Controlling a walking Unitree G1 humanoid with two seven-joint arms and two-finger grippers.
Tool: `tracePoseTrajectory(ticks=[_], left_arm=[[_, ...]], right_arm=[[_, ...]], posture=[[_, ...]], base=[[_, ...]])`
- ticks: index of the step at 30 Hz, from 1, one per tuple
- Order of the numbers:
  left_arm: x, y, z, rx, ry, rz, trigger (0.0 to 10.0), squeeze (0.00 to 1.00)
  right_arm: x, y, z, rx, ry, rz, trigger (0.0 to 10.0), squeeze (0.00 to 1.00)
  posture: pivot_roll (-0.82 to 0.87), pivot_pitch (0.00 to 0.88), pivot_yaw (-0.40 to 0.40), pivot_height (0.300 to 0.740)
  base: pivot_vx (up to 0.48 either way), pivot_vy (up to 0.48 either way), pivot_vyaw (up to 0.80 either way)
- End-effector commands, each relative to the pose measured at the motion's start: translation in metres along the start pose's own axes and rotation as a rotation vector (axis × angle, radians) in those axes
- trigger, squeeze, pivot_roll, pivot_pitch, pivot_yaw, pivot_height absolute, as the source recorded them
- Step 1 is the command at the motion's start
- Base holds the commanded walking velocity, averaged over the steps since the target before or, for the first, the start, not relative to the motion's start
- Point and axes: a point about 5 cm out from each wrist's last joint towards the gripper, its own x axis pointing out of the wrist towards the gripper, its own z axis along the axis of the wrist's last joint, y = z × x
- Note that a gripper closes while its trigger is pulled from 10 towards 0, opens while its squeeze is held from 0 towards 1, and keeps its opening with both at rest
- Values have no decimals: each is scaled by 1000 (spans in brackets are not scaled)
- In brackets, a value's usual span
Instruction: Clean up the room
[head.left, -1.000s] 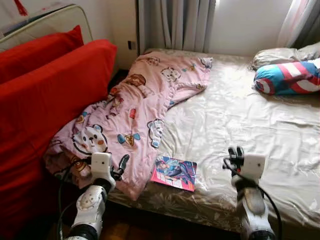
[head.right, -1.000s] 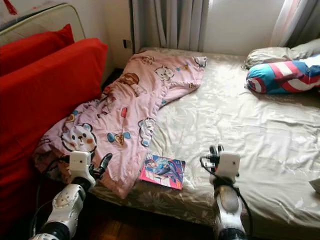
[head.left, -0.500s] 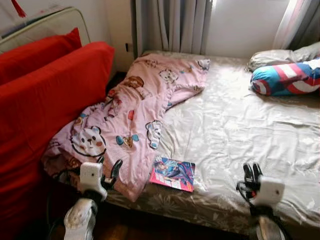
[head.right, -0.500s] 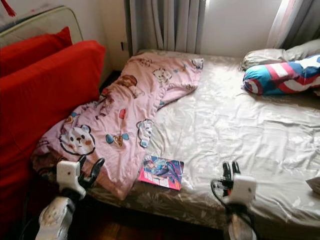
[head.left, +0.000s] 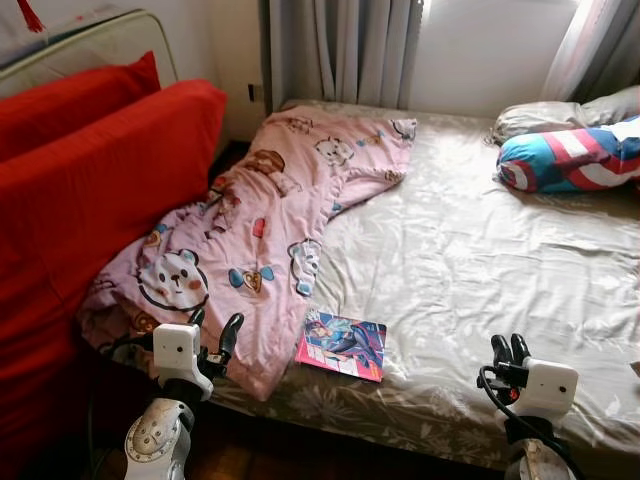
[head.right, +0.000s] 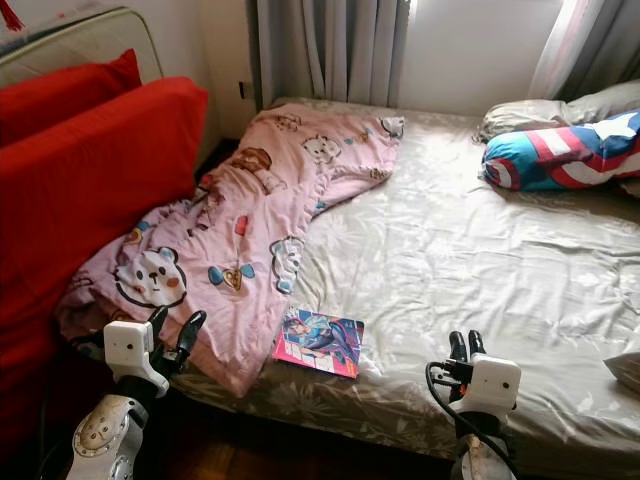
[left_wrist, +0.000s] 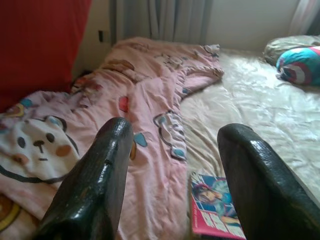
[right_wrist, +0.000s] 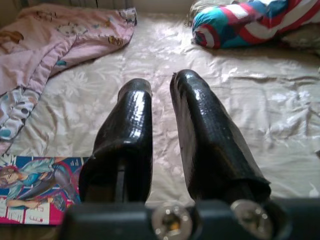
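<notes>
Blanket rumpled across frame's left, book at lower centre, both untouched. Left gripper spread wide, right gripper nearly closed, both empty. Tidying barely begun.

We are seeing open beige sheet lying bare across the bed's middle, giving passage. The pink blanket is heaping along the left edge, red cushions are walling that side, and the striped pillow is blocking the far right corner.
</notes>
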Motion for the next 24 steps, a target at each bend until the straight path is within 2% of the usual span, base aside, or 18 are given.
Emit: tracePoseTrajectory(ticks=[1, 8, 17, 24], left_arm=[[-3, 1, 0, -19, 14, 12, 10000, 0], [-8, 2, 6, -9, 15, 15, 10000, 0], [-10, 4, 15, -7, 18, 17, 10000, 0], [-10, 0, 15, -14, 39, 9, 10000, 0]], right_arm=[[-1, 2, 4, 9, 3, 3, 10000, 0], [0, 5, 1, 16, 57, -9, 10000, 0], [2, 9, 7, 27, 55, 15, 10000, 0], [4, 8, 11, 29, 56, 14, 10000, 0]], posture=[[34, 114, -51, 701], [40, 156, -50, 701], [43, 193, -51, 641], [41, 203, -52, 641]], base=[[0, 0, 0], [0, 0, 0], [0, 0, 0], [0, 0, 0]])
